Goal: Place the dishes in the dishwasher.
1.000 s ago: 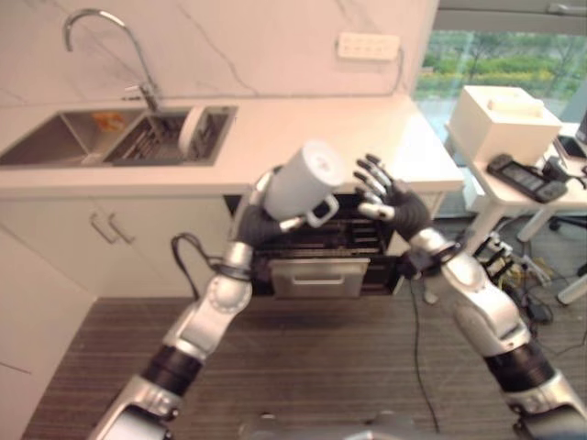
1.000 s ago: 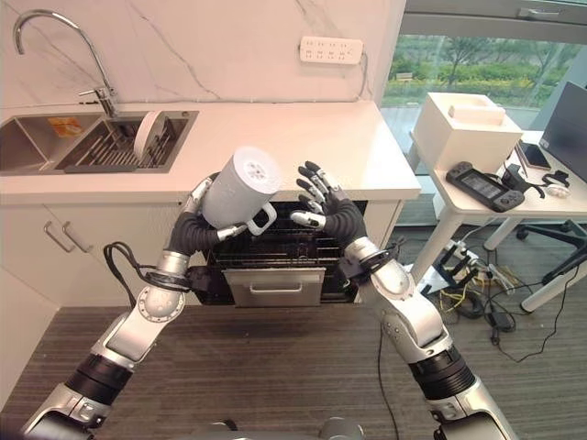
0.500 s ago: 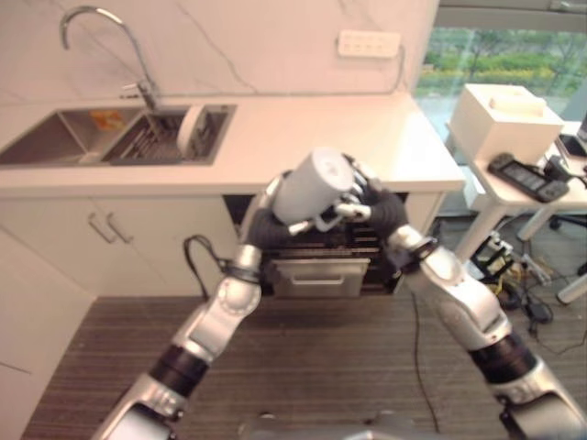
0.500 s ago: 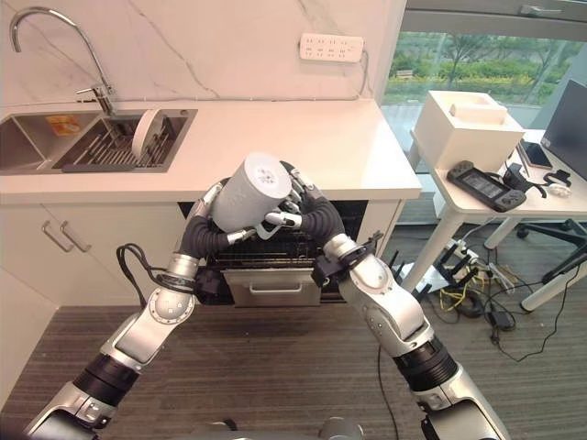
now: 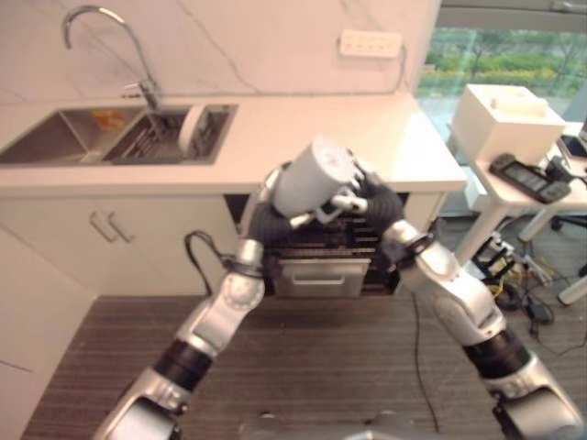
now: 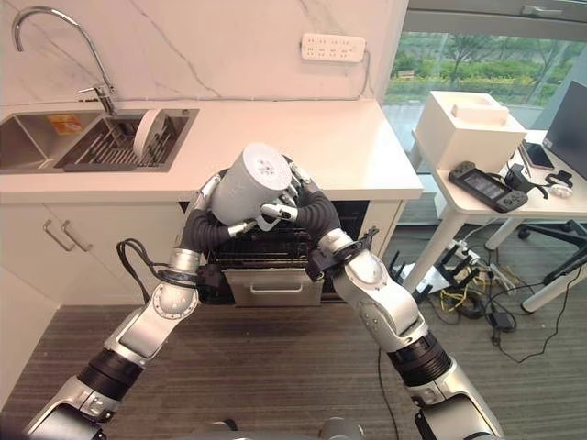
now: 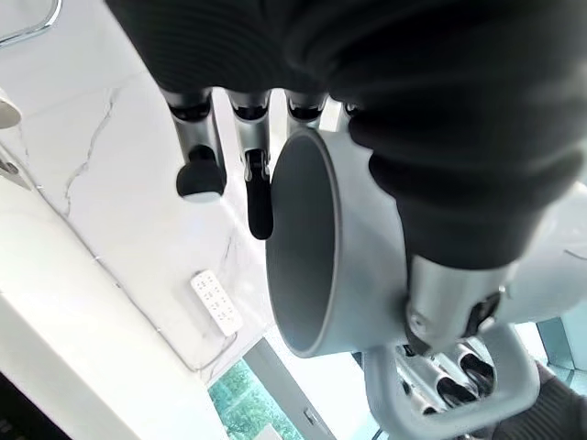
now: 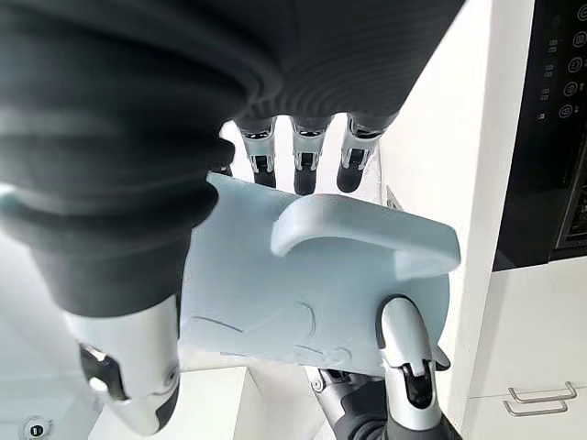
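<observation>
Your left hand [image 6: 204,223] is curled round the pale grey ceramic mug with a loop handle [image 6: 248,184], held tilted in the air, base up. Your right hand [image 6: 303,203] is open at the mug's handle side, thumb [image 8: 408,371] clear of its wall. Both sit above the open black dishwasher rack [image 6: 275,246] under the white marble counter [image 6: 303,137]. A white plate [image 6: 144,135] stands in the steel sink [image 6: 55,147].
</observation>
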Motion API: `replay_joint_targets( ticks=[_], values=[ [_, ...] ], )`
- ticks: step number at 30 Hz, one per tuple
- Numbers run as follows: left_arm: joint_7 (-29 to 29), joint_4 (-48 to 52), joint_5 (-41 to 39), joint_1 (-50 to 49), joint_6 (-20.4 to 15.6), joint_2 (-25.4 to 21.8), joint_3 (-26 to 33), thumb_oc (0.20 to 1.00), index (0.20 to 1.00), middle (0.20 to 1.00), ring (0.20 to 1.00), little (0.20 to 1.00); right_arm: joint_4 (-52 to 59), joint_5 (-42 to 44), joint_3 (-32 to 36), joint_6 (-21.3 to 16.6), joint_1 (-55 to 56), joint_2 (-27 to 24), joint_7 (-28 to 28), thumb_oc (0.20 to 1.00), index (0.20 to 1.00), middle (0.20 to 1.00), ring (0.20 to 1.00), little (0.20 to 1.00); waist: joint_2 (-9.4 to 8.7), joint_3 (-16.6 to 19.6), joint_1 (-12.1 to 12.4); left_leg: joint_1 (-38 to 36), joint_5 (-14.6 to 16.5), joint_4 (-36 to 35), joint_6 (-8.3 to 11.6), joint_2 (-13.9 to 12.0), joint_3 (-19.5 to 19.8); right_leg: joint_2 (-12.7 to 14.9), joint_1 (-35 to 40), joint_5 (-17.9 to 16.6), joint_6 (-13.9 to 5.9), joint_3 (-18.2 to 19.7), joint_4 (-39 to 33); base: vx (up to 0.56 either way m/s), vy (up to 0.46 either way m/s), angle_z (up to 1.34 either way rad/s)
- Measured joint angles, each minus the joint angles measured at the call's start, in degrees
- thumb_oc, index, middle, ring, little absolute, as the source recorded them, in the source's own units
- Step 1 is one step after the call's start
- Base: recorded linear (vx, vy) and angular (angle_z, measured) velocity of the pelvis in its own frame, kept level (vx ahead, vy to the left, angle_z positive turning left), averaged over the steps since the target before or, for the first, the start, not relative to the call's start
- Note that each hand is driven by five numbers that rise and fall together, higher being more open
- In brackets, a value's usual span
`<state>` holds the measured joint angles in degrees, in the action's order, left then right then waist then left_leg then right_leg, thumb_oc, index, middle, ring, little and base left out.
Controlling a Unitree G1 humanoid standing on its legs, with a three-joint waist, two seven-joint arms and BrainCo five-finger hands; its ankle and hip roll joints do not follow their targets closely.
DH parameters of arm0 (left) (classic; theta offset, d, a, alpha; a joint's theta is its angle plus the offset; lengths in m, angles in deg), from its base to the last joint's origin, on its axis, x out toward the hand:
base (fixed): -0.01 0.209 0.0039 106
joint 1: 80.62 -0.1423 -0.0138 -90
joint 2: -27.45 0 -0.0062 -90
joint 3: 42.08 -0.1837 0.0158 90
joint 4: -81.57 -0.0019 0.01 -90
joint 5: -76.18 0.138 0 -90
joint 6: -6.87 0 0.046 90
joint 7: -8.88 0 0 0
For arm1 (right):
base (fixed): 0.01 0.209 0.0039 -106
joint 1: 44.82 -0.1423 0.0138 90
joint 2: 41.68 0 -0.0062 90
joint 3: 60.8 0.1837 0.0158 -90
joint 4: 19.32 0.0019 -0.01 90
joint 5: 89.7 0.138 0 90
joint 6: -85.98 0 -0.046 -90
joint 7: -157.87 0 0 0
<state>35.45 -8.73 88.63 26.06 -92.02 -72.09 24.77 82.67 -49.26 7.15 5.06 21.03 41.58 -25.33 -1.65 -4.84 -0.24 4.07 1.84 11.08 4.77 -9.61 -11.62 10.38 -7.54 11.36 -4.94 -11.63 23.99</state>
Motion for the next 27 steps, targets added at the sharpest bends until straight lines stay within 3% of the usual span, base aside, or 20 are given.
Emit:
replay_joint_targets(
  ticks=[15, 27],
  values=[
    [-2.64, 4.96, -0.03, 2.07, 2.62, -0.20, 0.02, 0.200, 0.200, 0.200, 0.200, 0.200, -0.15, 1.22, -1.97, 0.63, -0.22, 0.99, -2.82, 1.000, 1.000, 1.000, 1.000, 1.000, -0.01, 0.01, 0.79, 0.26, 0.00, 0.03, 0.00, 0.34, 0.24, 0.12, -0.09, 0.02, -0.04, -0.15, 0.01, 0.00, 0.000, 0.00],
    [-3.08, 4.62, 0.01, 1.92, 2.35, -0.33, -1.80, 0.200, 0.200, 0.200, 0.200, 0.200, -0.15, 1.23, -2.05, 0.52, -0.23, 0.75, -4.09, 1.000, 1.000, 1.000, 1.000, 1.000, 0.01, 0.00, 0.82, 0.89, -0.11, 0.08, 0.15, 0.59, 0.28, 0.13, -0.71, -0.02, -0.09, -0.17, 0.04, 0.00, 0.000, 0.00]
  ],
)
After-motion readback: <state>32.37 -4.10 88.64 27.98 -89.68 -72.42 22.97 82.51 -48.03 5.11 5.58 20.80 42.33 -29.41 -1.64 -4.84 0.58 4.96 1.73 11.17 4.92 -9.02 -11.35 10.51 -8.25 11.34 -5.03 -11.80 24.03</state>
